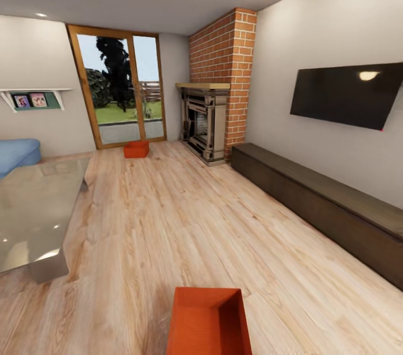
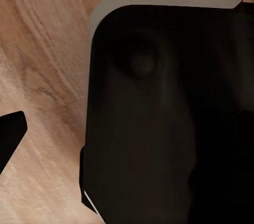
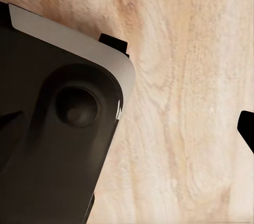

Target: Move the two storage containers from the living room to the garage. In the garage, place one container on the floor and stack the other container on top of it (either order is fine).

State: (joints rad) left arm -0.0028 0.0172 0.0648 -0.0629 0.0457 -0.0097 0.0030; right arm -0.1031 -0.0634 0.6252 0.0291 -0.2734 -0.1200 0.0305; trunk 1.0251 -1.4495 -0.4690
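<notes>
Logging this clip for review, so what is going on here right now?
The robot is in the living room, looking across the wood floor. Nothing is being held or handled that the pictures show. One orange bin sits on the floor right in front of the robot, open side up and looking empty. The other orange bin is far off, by the glass door near the brick fireplace. Both wrist views look down at dark robot parts over the wood planks. Neither bin has left the room.

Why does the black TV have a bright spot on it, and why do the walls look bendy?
Head view: the flat black wall television reflects a ceiling light as glare; the wide lens tilts and stretches the walls. Both wrist views: dark robot parts loom close over the light wood plank floor.
</notes>
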